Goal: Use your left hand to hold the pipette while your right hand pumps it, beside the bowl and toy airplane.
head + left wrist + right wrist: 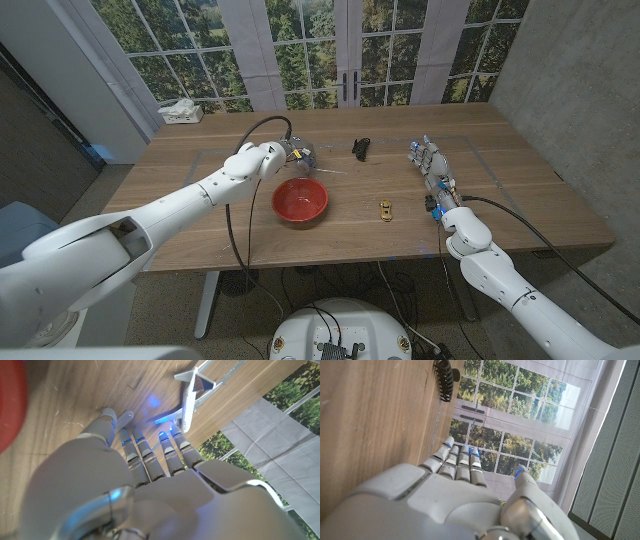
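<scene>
Fingers straight and empty, my left hand (150,467) nears the white toy airplane (191,395) and what I take for the slim clear plastic pipette (227,376), probably light and slippery, best pinched mid-stem, while my right hand (430,168) waits open-fingered.

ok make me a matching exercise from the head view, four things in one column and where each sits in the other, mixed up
Things
1. bowl
2. toy airplane
3. black hair claw clip
4. tissue box

Places
A. far left corner of the table
B. just ahead of the left hand, beyond the bowl
C. middle of the table, near the front
D. far side of the table, between the two hands

Pairs: 1-C, 2-B, 3-D, 4-A

The right hand holds nothing.
</scene>
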